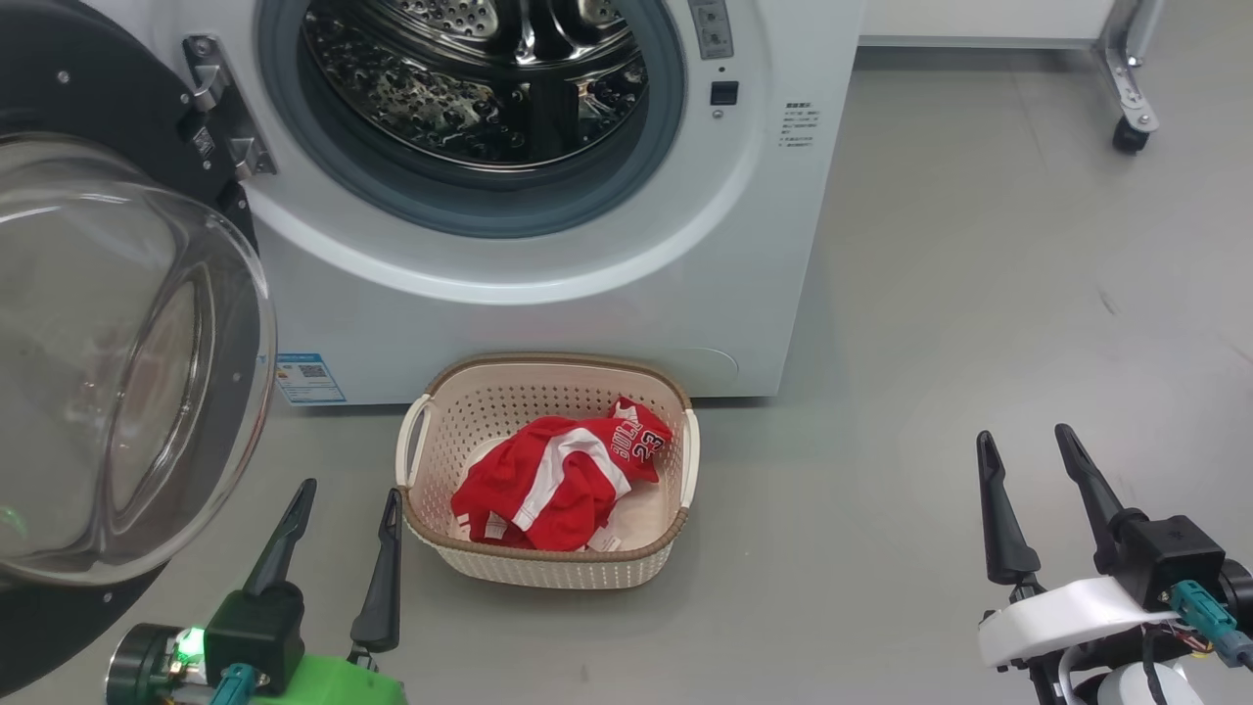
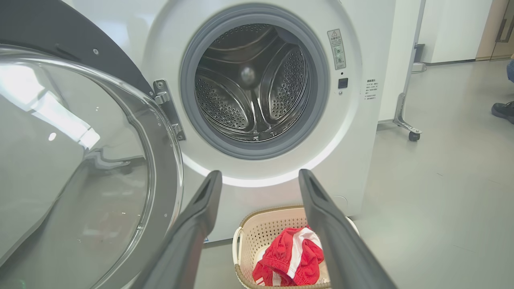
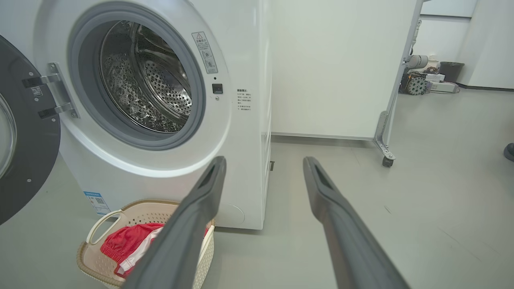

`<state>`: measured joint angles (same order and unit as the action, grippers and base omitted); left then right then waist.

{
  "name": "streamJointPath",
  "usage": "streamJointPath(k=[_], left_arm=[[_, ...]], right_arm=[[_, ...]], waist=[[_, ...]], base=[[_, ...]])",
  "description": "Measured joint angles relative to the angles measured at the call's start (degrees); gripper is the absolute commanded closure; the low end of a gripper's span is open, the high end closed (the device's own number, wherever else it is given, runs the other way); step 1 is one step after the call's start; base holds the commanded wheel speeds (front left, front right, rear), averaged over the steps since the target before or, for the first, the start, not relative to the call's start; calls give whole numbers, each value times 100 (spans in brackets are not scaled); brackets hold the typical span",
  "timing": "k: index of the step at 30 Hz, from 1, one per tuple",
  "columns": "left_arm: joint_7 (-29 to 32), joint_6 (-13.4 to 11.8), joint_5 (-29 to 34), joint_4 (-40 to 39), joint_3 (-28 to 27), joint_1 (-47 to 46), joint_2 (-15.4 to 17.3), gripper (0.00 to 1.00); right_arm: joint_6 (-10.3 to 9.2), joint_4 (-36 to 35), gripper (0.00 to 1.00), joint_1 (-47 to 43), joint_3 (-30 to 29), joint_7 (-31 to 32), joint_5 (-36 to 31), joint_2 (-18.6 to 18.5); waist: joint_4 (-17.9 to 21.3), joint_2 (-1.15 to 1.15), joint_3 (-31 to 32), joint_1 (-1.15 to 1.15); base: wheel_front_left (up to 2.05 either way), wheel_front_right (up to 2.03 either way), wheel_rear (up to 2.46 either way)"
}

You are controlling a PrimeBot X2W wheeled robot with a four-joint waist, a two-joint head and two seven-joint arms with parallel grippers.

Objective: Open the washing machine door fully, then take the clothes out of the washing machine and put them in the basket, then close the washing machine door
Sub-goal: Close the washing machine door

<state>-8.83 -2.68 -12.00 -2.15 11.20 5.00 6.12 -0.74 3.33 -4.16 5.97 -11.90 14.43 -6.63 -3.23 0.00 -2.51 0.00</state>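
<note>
The white washing machine [image 1: 548, 313] stands ahead, its steel drum [image 1: 480, 78] showing no clothes inside. The washing machine door [image 1: 108, 372], black with a clear glass bowl, hangs wide open at the left. Red clothes [image 1: 558, 480] with white stripes and the number 23 lie in the cream basket [image 1: 548, 566] on the floor below the opening. My left gripper [image 1: 348, 499] is open, just left of the basket and right of the door. At the lower right my right gripper [image 1: 1023, 441] is open over bare floor. Basket [image 2: 257, 233] and clothes [image 2: 291, 261] also show between the left fingers.
A white panel on a wheeled metal foot [image 1: 1131, 127] stands right of the machine. In the left wrist view a person's dark shoe [image 2: 504, 110] rests at the far right. Equipment and a dark bin [image 3: 451, 70] sit on the floor farther back.
</note>
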Motion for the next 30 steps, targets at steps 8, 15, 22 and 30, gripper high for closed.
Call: streamJointPath(k=[8,15,22,30], left_arm=[[-34,-14,2,-2,-23,0,-9,0],[-85,-124,2,-12,-146,15,-29,0],[-85,-166,38,-10,-185,145,-34,0],[-82,-167,52,-16,-180,147,-34,0]], right_arm=[[9,-59,0,1,11,21,-1,-105],[71,-60,0,4,160,109,-1,-116],[123,-47,0,4,204,152,-1,-103],[116,-57,0,-5,212,155,9,-63]], waist=[[-502,0,-9,0],[-1029,0,9,0],[-1588,0,51,0],[-2234,0,111,0]], base=[[0,0,0],[0,0,0],[0,0,0],[0,0,0]])
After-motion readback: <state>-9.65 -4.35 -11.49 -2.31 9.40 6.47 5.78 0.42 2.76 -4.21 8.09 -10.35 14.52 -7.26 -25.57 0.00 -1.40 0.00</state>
